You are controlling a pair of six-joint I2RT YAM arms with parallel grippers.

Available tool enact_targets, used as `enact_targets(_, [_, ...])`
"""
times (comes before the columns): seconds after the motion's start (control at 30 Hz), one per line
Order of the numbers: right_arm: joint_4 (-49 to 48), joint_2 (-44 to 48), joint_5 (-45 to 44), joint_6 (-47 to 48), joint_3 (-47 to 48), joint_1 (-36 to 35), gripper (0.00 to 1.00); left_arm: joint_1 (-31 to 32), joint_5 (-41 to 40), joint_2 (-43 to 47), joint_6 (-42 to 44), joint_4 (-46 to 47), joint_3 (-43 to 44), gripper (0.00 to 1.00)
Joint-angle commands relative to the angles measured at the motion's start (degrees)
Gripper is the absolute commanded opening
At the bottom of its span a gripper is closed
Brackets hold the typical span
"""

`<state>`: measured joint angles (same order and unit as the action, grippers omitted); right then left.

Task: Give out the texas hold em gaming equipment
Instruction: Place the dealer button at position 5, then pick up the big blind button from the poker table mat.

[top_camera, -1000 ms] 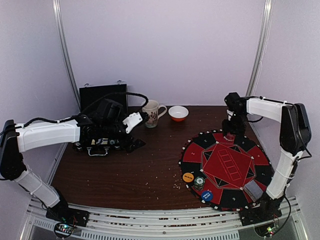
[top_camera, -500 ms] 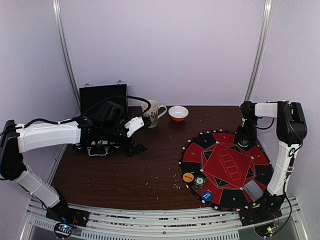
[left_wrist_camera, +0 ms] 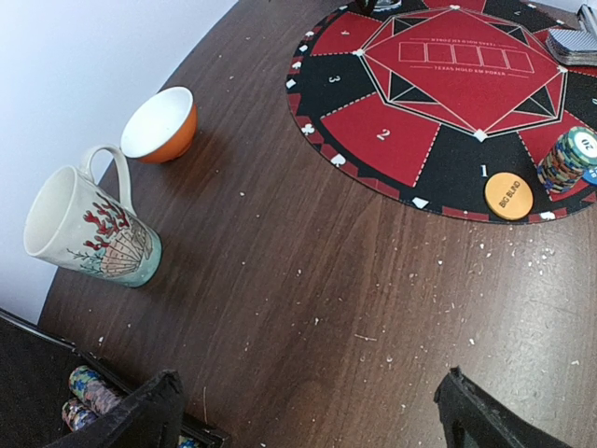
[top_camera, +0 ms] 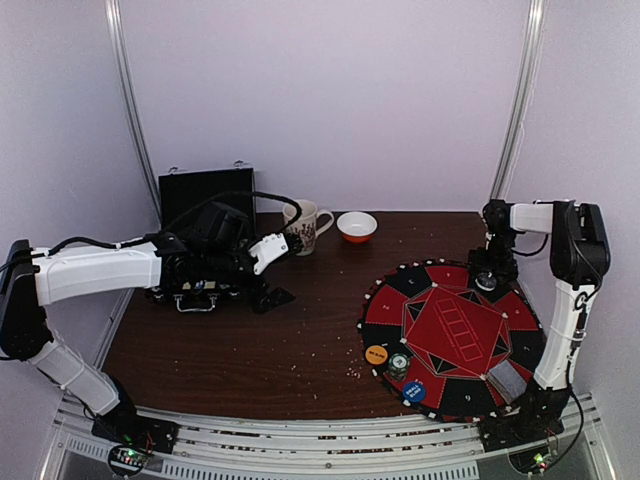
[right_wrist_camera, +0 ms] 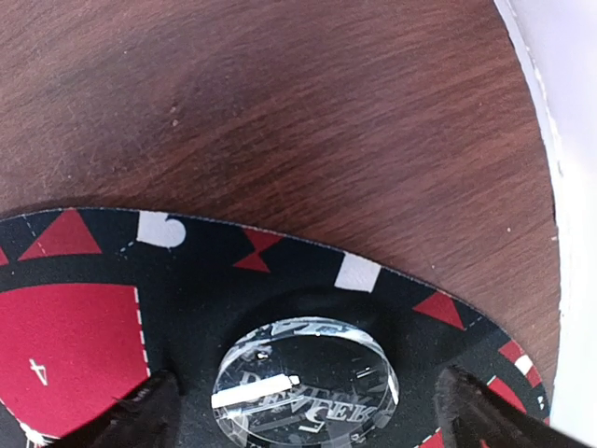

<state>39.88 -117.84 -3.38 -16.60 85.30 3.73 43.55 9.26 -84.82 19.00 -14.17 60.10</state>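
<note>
Clear disc (right_wrist_camera: 305,383) is lying at mat's (right_wrist_camera: 75,345) far rim; right gripper (right_wrist_camera: 305,390) is straddling it, released; left gripper (left_wrist_camera: 312,383) is hanging spread.

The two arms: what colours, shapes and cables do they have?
Both the left arm and the right arm have white tubular shells between black joints. A black cable loops above the left arm. The left fingers and right fingers are black.

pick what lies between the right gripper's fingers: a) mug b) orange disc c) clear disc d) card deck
c: the clear disc lies flat on the mat inside the open right gripper, with a gap on each side.
</note>
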Motion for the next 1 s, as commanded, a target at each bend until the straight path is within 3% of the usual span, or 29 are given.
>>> enact_targets(0.0, [2.8, 5.5, -0.8, 0.3, 1.1, -1.1, 1.00, 0.1, 0.3, 0.3, 0.8, 1.6, -0.5, 0.98])
enact_targets(0.2, [5.8, 18.0, -1.4, 4.5, 0.3, -11.7, 1.00, 0.0, 0.6, 0.3, 0.8, 1.7, -0.4, 0.98])
enact_targets(0.37, [8.3, 22.7, 7.6, 8.7, -3.4, -27.3, 1.00, 0.1, -1.3, 0.7, -0.3, 2.9, -0.3, 0.98])
enact_targets(0.5, [9.2, 20.5, 11.1, 6.8, -5.3, -37.1, 0.94, 0.1, -5.4, 1.8, -1.4, 4.8, -0.7, 0.98])
enact_targets(0.67, [15.3, 11.9, 9.3, 5.5, -0.5, -47.4, 0.95, 0.0, -9.0, 3.1, -1.0, 6.5, -1.9, 0.98])
enact_targets(0.77, [18.4, 7.1, 8.8, 6.0, 1.5, -51.3, 1.00, 0.0, -8.9, 2.8, -1.0, 6.3, -1.8, 0.98])
enact_targets(0.97, [20.4, 1.4, 9.8, 6.0, 3.2, -54.3, 0.98, 0.0, -8.8, 2.7, -0.8, 6.1, -1.7, 0.98])
